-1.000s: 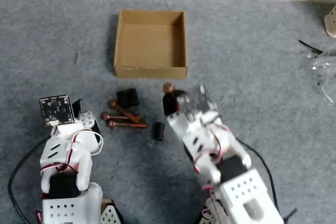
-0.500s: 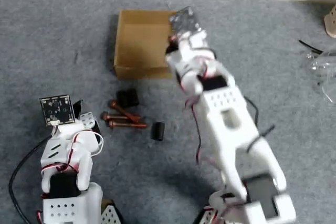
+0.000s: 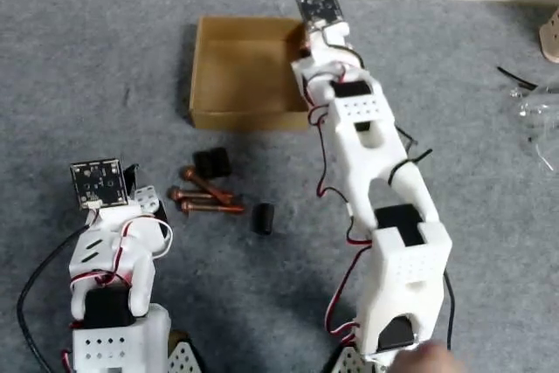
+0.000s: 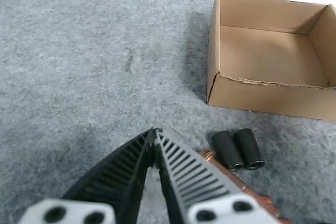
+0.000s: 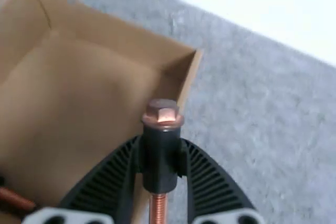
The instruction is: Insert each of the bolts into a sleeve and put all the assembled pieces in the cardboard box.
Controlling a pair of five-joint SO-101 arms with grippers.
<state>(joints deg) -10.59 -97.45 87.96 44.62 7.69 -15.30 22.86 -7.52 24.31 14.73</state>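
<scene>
Copper-coloured hex bolt (image 5: 163, 114) in its black cylindrical sleeve (image 5: 159, 170): your right claw (image 5: 160, 149) is pinching it mid-sleeve over the brown cardboard box (image 5: 107, 31), at its right wall. Looking rigid, light, slick; mid-sleeve hold suits. Left claw (image 4: 155, 136) is sitting pressed together

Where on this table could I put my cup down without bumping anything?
Bare carpet lies left of the cardboard box, and between the right arm and the wires. It's crowded between the box and the left arm, where bolts and sleeves lie.
</scene>
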